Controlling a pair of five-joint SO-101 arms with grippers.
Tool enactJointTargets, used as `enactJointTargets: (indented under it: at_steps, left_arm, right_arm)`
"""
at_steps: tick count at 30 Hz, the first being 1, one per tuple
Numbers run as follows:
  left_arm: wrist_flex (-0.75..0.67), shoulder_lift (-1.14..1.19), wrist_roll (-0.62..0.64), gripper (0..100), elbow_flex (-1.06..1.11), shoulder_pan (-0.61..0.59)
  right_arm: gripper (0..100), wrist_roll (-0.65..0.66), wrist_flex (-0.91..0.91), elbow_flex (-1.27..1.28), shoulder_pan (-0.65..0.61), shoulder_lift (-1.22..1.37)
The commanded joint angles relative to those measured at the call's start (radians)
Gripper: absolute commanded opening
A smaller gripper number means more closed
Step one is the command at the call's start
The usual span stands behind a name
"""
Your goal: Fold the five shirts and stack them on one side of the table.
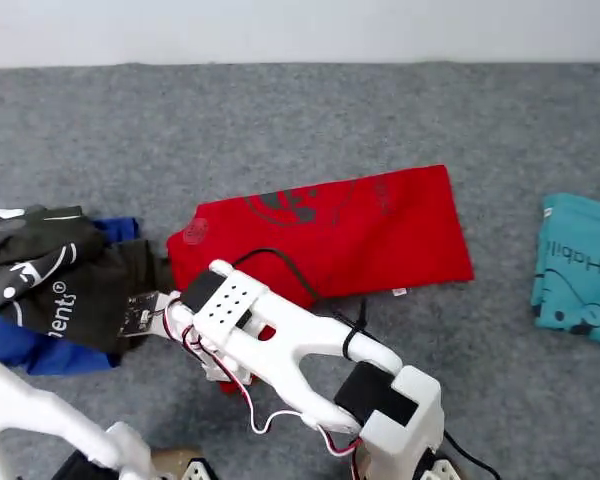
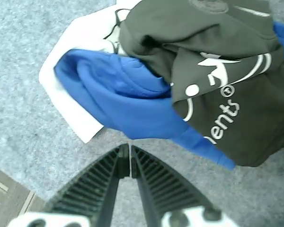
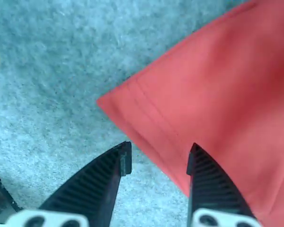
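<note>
Over the grey table (image 1: 280, 120), right end effector (image 3: 159, 152) gapes empty above red shirt (image 3: 227, 85); left end effector (image 2: 130, 153) closed, empty.

Mid-table on grey felt table (image 1: 280, 120): red cloth shirt (image 1: 330, 235). At right edge: teal cloth shirt (image 1: 578, 270). At left edge, heaped: dark olive shirt (image 1: 50, 270) on blue shirt (image 1: 40, 350) on white shirt (image 2: 68, 106).

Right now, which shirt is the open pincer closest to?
The red shirt: the right pincer hangs open over its corner. The dark shirt, blue shirt and white shirt are heaped elsewhere, the teal shirt off alone.
</note>
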Motion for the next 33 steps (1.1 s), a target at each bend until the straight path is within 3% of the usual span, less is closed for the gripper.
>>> enactJointTargets:
  at_steps: [1,15,21,33]
  left_arm:
    - [0.002,-0.026,-0.026,1,-0.004,-0.028]
    - [0.000,-0.026,-0.029,1,-0.002,-0.028]
    - [-0.002,-0.031,-0.029,1,0.019,-0.028]
    - [-0.003,-0.032,-0.029,1,0.033,-0.023]
  right_arm:
    - [20.2,-0.002,-0.010,-0.006,-0.041,0.010]
    - [19.7,-0.008,-0.087,-0.017,-0.059,0.179]
    - [0.6,-0.008,-0.087,-0.089,-0.018,0.205]
    - [1.0,0.003,-0.054,-0.123,0.079,0.085]
